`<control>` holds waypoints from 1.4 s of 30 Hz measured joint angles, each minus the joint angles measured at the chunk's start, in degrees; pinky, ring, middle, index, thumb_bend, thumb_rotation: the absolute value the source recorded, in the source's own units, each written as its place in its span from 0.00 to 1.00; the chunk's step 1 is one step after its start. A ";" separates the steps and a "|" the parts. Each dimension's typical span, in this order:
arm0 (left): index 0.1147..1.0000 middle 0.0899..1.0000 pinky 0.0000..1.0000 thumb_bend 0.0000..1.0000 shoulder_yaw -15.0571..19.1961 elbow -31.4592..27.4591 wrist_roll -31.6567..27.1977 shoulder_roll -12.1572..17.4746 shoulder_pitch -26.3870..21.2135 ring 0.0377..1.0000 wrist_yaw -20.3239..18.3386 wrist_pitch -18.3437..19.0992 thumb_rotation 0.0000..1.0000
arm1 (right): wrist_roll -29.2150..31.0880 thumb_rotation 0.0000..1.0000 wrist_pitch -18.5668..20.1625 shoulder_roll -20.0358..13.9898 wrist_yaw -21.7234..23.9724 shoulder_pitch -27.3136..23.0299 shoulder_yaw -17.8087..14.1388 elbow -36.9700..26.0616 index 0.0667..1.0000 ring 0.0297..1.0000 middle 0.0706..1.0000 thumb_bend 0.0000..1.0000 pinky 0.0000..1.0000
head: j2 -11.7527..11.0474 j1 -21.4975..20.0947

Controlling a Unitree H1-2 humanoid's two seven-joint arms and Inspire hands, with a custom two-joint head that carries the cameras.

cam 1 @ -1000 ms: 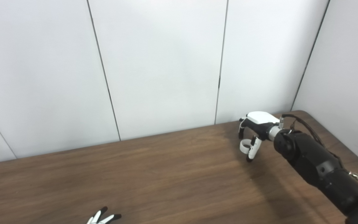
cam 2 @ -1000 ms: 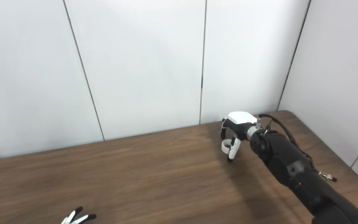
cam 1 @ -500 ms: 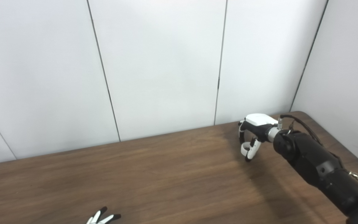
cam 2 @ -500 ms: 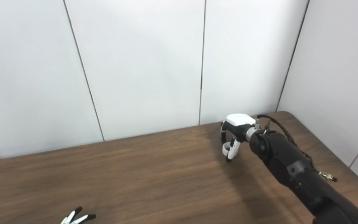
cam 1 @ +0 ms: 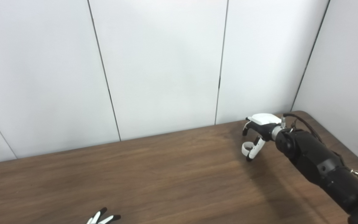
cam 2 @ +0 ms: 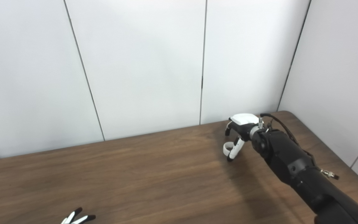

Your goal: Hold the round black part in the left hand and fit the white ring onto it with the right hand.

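Note:
A small white ring [cam 1: 245,146] sits low over the wooden table [cam 1: 154,174] at the far right, right against the thumb of my right hand [cam 1: 257,133]. That hand's fingers are lifted and curled well above the ring, apart from the thumb, so nothing pinches the ring. The same ring [cam 2: 226,149] and right hand [cam 2: 240,129] show in the right eye view. Of my left hand [cam 1: 103,217] only a few straight, spread fingertips poke in at the bottom edge, holding nothing visible. No round black part is in view.
White wall panels [cam 1: 166,68] stand close behind the table's far edge and along its right side. The table's rounded far right corner [cam 1: 303,113] lies just behind my right hand. My black right forearm [cam 1: 322,165] crosses the right part of the table.
My right hand's fingers, closed down over the white ring half a second ago, have lifted away from the thumb. The hand shifted slightly right. The left fingertips have not moved.

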 measured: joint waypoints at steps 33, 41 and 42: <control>0.41 0.85 1.00 0.52 0.28 0.13 -0.65 0.25 -0.10 1.00 -0.20 -0.07 0.04 | 1.93 0.31 4.00 -0.41 3.76 0.01 0.07 -2.04 0.61 1.00 0.96 0.96 1.00 | 0.26 -1.23; 0.41 0.85 1.00 0.52 0.31 0.50 -0.70 0.44 -0.50 1.00 -0.20 -0.23 0.04 | 1.54 0.30 5.60 -0.77 4.97 0.85 0.47 -4.61 0.63 1.00 0.97 0.94 1.00 | 0.35 -1.67; 0.41 0.85 1.00 0.52 0.32 0.54 -0.70 0.45 -0.53 1.00 -0.19 -0.25 0.04 | 1.53 0.30 5.79 -0.78 5.02 0.94 0.47 -4.74 0.63 1.00 0.97 0.94 0.99 | 0.35 -1.76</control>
